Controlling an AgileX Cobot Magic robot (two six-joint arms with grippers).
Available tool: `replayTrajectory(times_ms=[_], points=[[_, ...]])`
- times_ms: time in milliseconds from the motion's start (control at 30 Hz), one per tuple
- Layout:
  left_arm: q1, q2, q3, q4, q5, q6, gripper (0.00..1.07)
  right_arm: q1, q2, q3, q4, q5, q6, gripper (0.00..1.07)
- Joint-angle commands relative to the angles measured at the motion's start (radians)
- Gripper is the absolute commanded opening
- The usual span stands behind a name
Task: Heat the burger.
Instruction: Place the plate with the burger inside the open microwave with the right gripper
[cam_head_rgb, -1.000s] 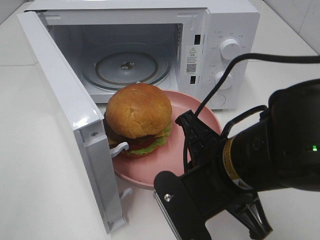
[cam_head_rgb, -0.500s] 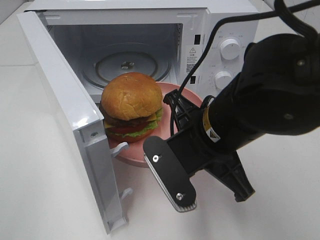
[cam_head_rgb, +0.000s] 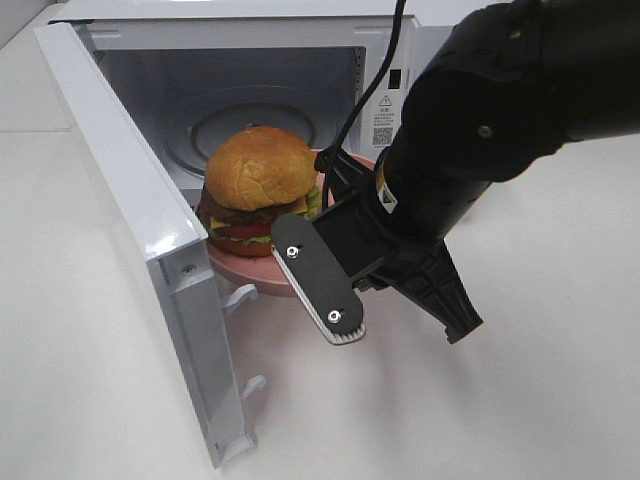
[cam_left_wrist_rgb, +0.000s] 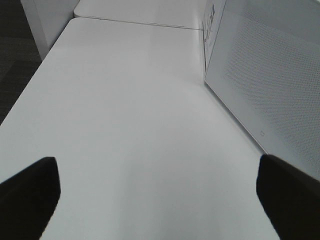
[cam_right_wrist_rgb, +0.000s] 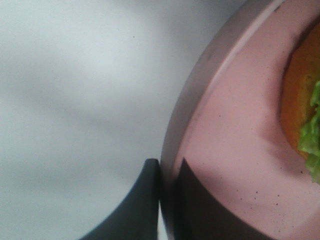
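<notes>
The burger (cam_head_rgb: 260, 170), a tan bun over tomato, patty and lettuce, rests on a pink plate (cam_head_rgb: 250, 270) held at the mouth of the open microwave (cam_head_rgb: 250, 10). My right gripper (cam_head_rgb: 335, 178) comes in from the right and is shut on the plate's near-right rim. The right wrist view shows the rim of the plate (cam_right_wrist_rgb: 235, 150) pinched between two dark fingers of that gripper (cam_right_wrist_rgb: 167, 167), with the burger's lettuce edge (cam_right_wrist_rgb: 307, 125) at the frame's side. My left gripper (cam_left_wrist_rgb: 156, 165) is open over bare table, out of the exterior view.
The microwave door (cam_head_rgb: 130, 200) stands swung open on the left, just beside the plate. The glass turntable (cam_head_rgb: 240, 120) lies inside the cavity behind the burger. In the left wrist view the door's outer face (cam_left_wrist_rgb: 270, 75) is close to that gripper. White table (cam_head_rgb: 100, 380) surrounds everything.
My right arm has lifted and carried the plate with the burger back and slightly left, from in front of the microwave up to its opening. The left gripper has stayed open.
</notes>
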Motion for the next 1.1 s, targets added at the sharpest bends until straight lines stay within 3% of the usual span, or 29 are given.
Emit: replayTrajectory(times_ms=[33, 433, 1100], points=[[-0.002, -0.017, -0.001, -0.007, 0.001, 0.000, 1.02, -0.018, 0.014, -0.049, 0.004, -0.029, -0.020, 0.00], [-0.002, -0.017, -0.001, -0.007, 0.001, 0.000, 1.02, -0.053, 0.120, -0.194, 0.073, 0.001, -0.101, 0.00], [-0.002, -0.017, -0.001, -0.007, 0.001, 0.000, 1.02, -0.087, 0.266, -0.438, 0.076, 0.074, -0.116, 0.00]])
